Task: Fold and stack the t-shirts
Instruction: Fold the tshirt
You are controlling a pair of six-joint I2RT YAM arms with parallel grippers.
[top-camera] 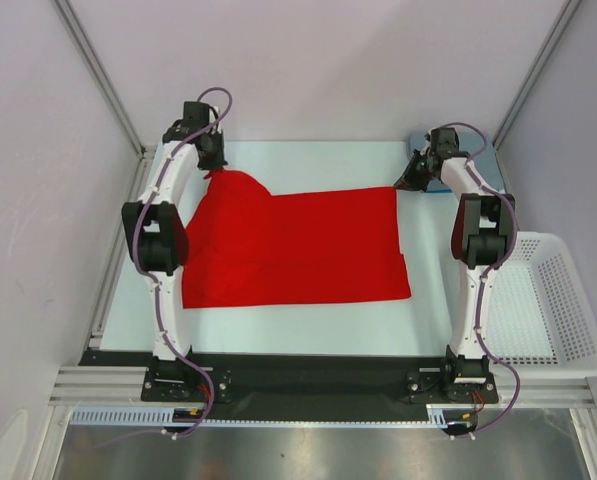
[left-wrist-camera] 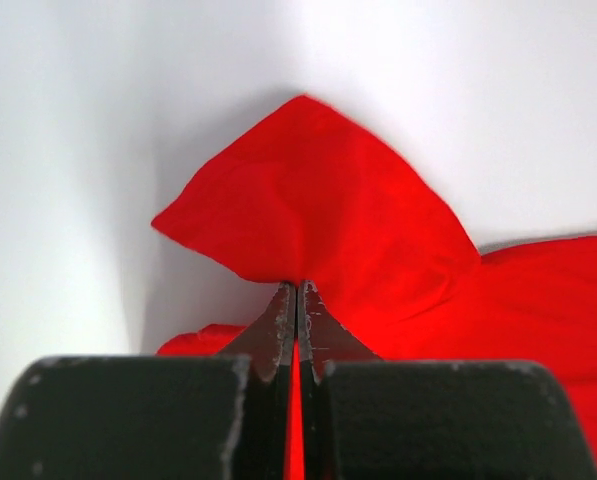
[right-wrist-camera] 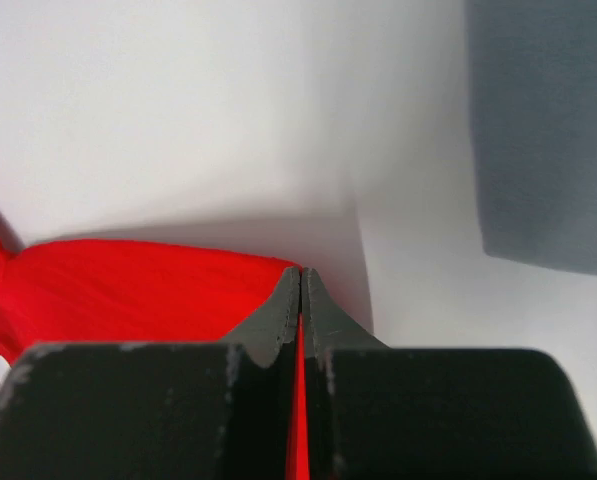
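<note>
Your left gripper (left-wrist-camera: 297, 292) is pinched tight on the far left corner of the red t-shirt (top-camera: 298, 245), your right gripper (right-wrist-camera: 300, 277) clamped on its far right corner; the shirt lies spread across the table (top-camera: 308, 325), with the folded blue t-shirt (right-wrist-camera: 543, 130) at the table's far right corner

The right arm (top-camera: 473, 230) is covering most of the slate blue t-shirt (top-camera: 486, 160) from above, while the right wrist view's top and right edges are cropping it. The red t-shirt (left-wrist-camera: 378, 240) is running off the left wrist view's right edge. The left gripper (left-wrist-camera: 297, 290) and right gripper (right-wrist-camera: 300, 275) are hiding the cloth they are pinching.
</note>
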